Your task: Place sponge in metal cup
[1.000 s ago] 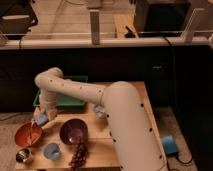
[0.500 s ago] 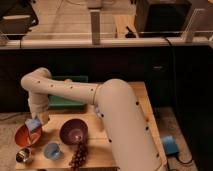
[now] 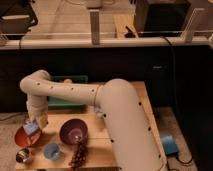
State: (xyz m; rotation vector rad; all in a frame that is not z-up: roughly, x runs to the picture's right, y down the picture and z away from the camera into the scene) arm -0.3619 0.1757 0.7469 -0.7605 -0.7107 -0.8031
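My gripper hangs at the end of the white arm at the table's left side, shut on the light-blue sponge. It holds the sponge just above the orange bowl. The small shiny metal cup stands at the front left corner of the table, in front of and below the gripper, apart from it. The cup's inside is dark; nothing shows in it.
A purple bowl sits mid-table, with dark grapes in front of it. A light-blue plastic cup stands right of the metal cup. A green tray lies at the back. A blue object lies on the floor to the right.
The gripper with the sponge has moved left and toward the table's front, from beside the orange bowl to over it. The other objects have not moved.
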